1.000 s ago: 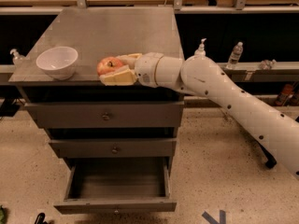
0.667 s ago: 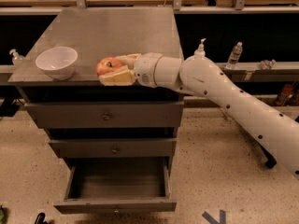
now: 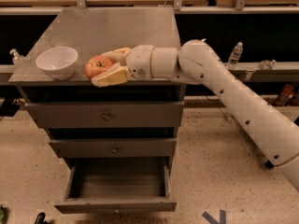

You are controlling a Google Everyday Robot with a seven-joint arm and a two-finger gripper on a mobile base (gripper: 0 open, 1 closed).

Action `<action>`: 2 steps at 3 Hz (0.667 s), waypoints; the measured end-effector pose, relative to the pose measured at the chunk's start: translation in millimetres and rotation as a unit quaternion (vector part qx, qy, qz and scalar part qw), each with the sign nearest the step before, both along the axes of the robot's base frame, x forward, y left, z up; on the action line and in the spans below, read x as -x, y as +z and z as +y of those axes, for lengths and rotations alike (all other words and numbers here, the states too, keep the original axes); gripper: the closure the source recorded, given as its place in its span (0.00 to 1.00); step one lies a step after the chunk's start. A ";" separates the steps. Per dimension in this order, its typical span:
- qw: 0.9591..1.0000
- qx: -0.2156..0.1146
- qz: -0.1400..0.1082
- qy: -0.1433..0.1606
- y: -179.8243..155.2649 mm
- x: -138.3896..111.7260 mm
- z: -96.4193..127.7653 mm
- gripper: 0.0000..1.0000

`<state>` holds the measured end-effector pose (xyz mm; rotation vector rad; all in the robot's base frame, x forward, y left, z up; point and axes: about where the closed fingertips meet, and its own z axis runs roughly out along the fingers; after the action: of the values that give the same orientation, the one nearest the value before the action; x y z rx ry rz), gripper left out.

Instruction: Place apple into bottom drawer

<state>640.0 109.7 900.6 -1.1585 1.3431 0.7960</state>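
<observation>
Locate the bottom drawer nearest the camera, pulled out well beyond the bench's front edge, open upward with nothing visible inside: judged to be staged for a drop from above. Note above it the middle drawer and the top drawer, both shut flush, hence no overhang across the opening. Find the apple at the front edge of the bench top, left of centre, clamped between the two cream fingers of the gripper, one on the near side and one on the far side; read as a side grasp that keeps the wrist level with the surface. Cannot tell whether resting on the top or just clear of it. Treat the white bowl, just beside the apple toward the front-left corner, as the only close obstacle; favour a path forward over the front edge, not leftward. Disregard the pump bottle off the left edge and the water bottle off the right edge, both well apart.
</observation>
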 end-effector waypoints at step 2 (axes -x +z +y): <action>0.990 0.067 -0.001 0.127 -13.5 49.2 28.1 1.00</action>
<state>590.8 137.8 887.1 -1.4571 1.2769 0.8959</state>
